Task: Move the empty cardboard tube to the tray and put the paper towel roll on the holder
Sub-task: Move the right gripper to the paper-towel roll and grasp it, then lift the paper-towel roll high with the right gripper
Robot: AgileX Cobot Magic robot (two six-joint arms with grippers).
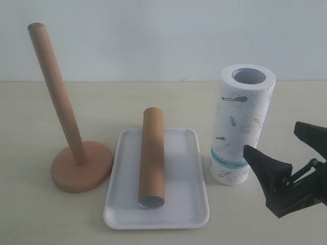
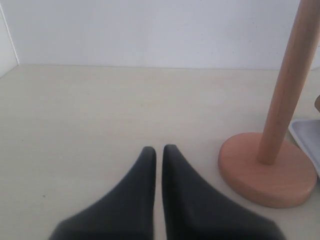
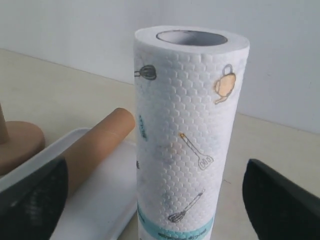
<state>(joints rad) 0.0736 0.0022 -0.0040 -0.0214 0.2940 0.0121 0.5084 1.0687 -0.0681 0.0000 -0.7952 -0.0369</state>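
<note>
The left gripper is held well above the table with its fingers pressed nearly together, only a thin slit between them and nothing held. The holder stands near it with its pole bare, so nothing has been threaded on yet.

Next along, the empty cardboard tube lies lengthwise in the tray, its open end toward the camera. That half of the task looks finished.

Right of the tray, just beside its rim, the paper towel roll stands upright on the table with its hollow core facing up (the teal band is at the bottom).

The right gripper is spread wide and empty. Its wrist view shows the roll centred between the two fingers, though I can't be sure whether the tips already reach past the roll's sides or stop just short of it.

The step in hand, as I judge it, is the reach for the roll. The next move calls for closing gently on the soft body around mid-height. The roll then has to go higher than the pole's rounded top, cross over the tray, and come down with its core lined up on the pole.
</note>
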